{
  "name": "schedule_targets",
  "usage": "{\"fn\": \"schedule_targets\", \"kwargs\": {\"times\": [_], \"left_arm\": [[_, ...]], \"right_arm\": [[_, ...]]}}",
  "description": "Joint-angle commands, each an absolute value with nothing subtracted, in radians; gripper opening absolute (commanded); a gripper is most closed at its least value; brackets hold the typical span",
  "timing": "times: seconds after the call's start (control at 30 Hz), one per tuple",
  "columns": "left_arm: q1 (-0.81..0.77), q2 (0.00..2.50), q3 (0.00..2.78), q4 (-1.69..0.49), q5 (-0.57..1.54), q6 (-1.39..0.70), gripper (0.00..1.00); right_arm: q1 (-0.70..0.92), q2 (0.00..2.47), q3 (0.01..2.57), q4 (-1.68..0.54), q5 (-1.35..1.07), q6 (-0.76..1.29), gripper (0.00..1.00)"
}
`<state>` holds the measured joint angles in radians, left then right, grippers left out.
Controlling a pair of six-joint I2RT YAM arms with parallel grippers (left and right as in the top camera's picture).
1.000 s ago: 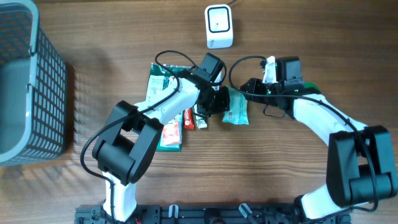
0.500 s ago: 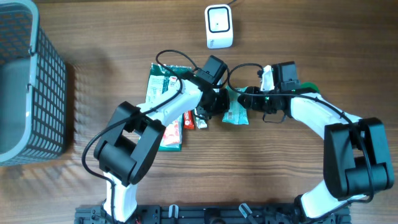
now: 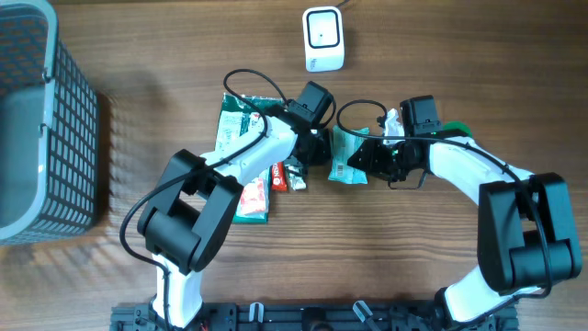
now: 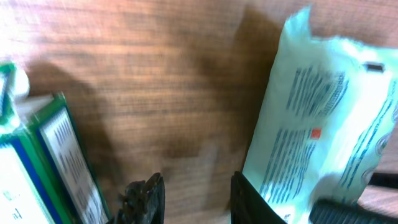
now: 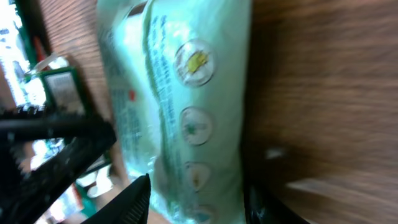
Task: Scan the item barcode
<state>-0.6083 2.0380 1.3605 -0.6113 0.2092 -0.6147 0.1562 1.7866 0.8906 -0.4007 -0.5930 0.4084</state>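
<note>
Where the two arms meet at the middle of the wooden bench (image 3: pixel 459 64), the pale mint-green plastic packet with printed text (image 3: pixel 344 158) lies on the wood. It is below the small white box-shaped scanner (image 3: pixel 323 39) in the overhead view and well apart from it. The left pincer (image 4: pixel 194 190) stands just beside the packet's left edge. Its jaws are a narrow way apart with only bare wood between them, so it holds nothing, though one finger (image 4: pixel 245 198) sits right at the packet's rim. The right pincer (image 5: pixel 196 196) reaches over the packet from the other side, one jaw over its middle and the other by its right edge; whether the jaws press it I cannot tell. Left of the packet lie a green-and-white printed pouch (image 3: pixel 241 118), a red-and-white flat packet (image 3: pixel 254 197) and a small red bar (image 3: pixel 278 176), all close to the left arm. A grey plastic mesh basket (image 3: pixel 41 138) stands at the bench's far left edge.
</note>
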Motion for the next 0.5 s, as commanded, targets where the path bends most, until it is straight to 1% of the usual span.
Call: {"fn": "schedule_targets", "kwargs": {"times": [0.0,0.13,0.23,0.33,0.4,0.47], "left_arm": [[-0.597,2.045,1.358,-0.587,0.188,-0.607,0.28],[-0.591,2.045,1.358,-0.577,0.188,-0.607,0.29],[-0.577,2.044,1.358,-0.575,0.189,-0.607,0.3],[-0.563,2.044,1.358,-0.575,0.189,-0.607,0.3],[-0.555,2.045,1.358,-0.575,0.192,-0.607,0.3],[-0.546,2.045,1.358,-0.568,0.234,-0.607,0.27]], "right_arm": [[0.16,1.816,0.883,-0.394,-0.708,0.471,0.5],[0.16,1.816,0.883,-0.408,-0.709,0.474,0.51],[0.16,1.805,0.89,-0.411,-0.692,0.472,0.57],[0.159,1.786,0.936,-0.409,-0.584,0.47,0.58],[0.159,1.785,0.962,-0.371,-0.439,0.47,0.63],[0.159,1.786,0.962,-0.311,-0.4,0.468,0.62]]}}
